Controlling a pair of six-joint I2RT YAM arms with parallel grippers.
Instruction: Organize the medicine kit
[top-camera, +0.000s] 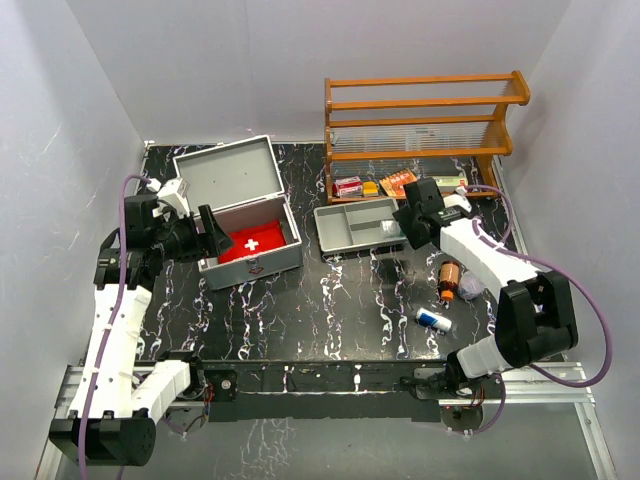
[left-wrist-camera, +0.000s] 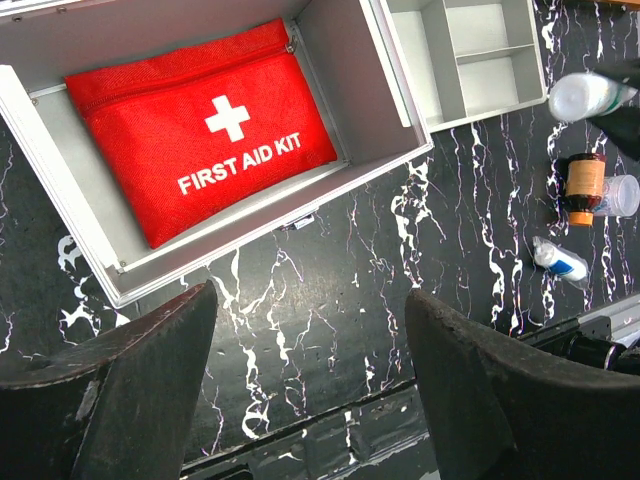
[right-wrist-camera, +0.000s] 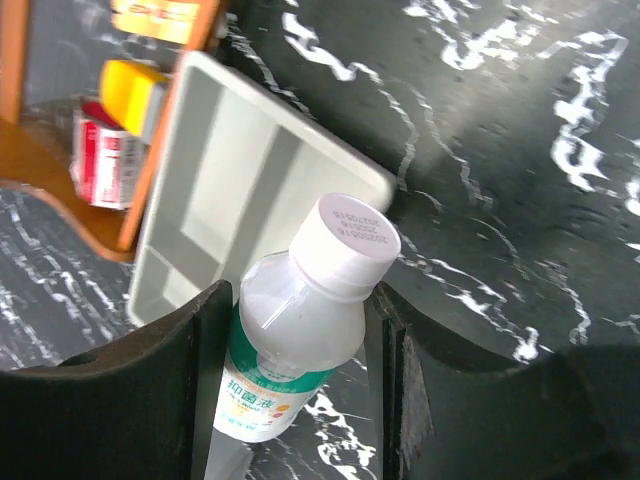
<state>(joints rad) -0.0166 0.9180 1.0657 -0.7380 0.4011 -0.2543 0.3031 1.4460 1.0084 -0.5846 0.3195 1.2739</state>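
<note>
Clamped between right jaws: white-capped plastic bottle (right-wrist-camera: 290, 335). Looks light, stiff, slick; probably best held mid-body, on the label. Left jaws wide, empty.

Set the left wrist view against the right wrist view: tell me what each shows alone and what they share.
Left wrist only: red fabric first aid pouch inside the open grey metal case, and an amber bottle. Right wrist only: yellow box and red-and-white box in the wooden rack. Both: grey divided plastic tray and the white-capped plastic bottle gripped by the right tool.
</note>
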